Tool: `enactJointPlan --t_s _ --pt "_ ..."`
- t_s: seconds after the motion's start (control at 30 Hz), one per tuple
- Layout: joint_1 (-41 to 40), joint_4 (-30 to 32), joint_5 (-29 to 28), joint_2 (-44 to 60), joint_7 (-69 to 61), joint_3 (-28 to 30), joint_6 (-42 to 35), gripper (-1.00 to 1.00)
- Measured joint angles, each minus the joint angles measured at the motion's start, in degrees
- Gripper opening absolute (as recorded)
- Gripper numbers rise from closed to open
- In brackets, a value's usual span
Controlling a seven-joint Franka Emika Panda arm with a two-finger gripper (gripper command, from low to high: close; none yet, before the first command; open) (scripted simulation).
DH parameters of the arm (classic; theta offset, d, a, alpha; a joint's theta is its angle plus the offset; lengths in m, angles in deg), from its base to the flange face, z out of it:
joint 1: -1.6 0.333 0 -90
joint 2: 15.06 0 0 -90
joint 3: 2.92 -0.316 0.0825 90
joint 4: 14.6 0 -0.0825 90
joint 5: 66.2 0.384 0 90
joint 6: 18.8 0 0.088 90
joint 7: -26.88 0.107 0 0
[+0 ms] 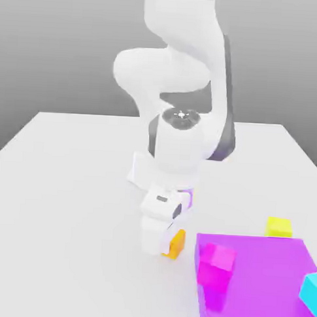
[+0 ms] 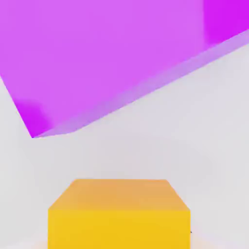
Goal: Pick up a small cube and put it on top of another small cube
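The small amber cube [image 1: 175, 244] rests low by the table, just off the far-left corner of the big purple block [image 1: 259, 278]. My gripper [image 1: 160, 244] is down at table height, right against the cube on the exterior view's left. The hand view has the same amber cube [image 2: 119, 214] very close, with the purple block [image 2: 112, 63] a short gap beyond it across bare white table. A paler lemon-yellow cube [image 1: 278, 227] sits behind the purple block's far edge.
A magenta cube [image 1: 216, 262] stands on the purple block's left part and a cyan cube [image 1: 310, 290] at its right edge. A small violet piece [image 1: 187, 198] peeks out behind my hand. The white table [image 1: 60, 202] stretches off to the exterior view's left.
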Motion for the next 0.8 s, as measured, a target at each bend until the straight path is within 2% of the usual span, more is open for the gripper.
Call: enactJointPlan --t_s 0.23,0.47,0.53,0.67,0.8 --pt "0.2 1.2 -3.6 -5.6 2.3 1.5 -4.7 -1.0" --pt "-0.2 3.3 -4.9 -10.7 2.2 2.1 -8.4 -1.0" --pt "0.1 2.5 -0.1 -10.6 -0.2 3.3 -9.3 -1.0" --pt "1.8 -4.2 11.2 -7.9 -3.1 3.9 -14.1 -1.0" --pt "1.0 -11.8 17.0 -4.4 -1.9 4.0 -19.5 -1.0"
